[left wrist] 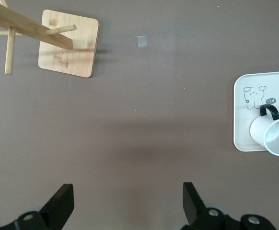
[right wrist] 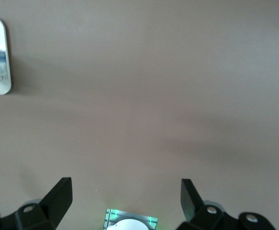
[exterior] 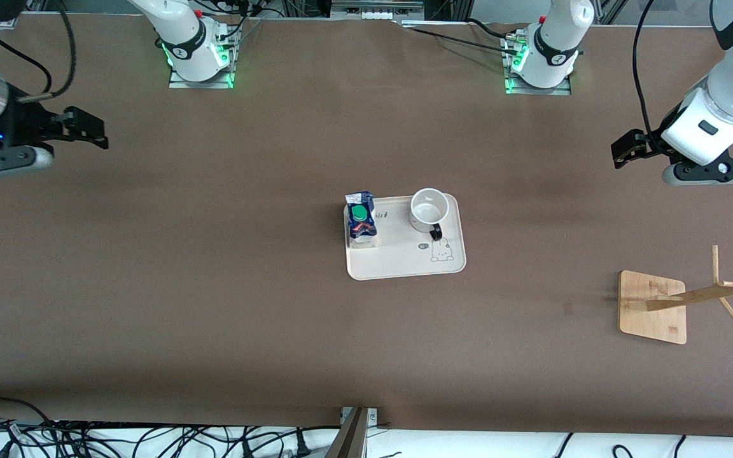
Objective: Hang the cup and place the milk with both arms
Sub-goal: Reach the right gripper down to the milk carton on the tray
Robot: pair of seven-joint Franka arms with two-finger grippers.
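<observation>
Small white round mug (exterior: 429,210) with black loop handle: upright on cream rounded tray (exterior: 404,264), mid-table, handle toward front edge. Dark-blue gable-top milk carton (exterior: 360,216), green cap: same tray, right arm's end. Left gripper (left wrist: 127,201): wide open, empty, over bare brown tabletop (exterior: 214,286); nearer mug. Right gripper (right wrist: 126,199): wide open, empty; nearer carton. Bamboo peg rack (exterior: 656,306): near front corner, left arm's end; peg height probably clears mug.

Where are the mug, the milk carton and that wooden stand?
cup (exterior: 429,209): front view, inside its open mouth.
milk (exterior: 359,213): front view, on its green cap.
wooden stand (exterior: 651,306): front view, on its flat square base.
</observation>
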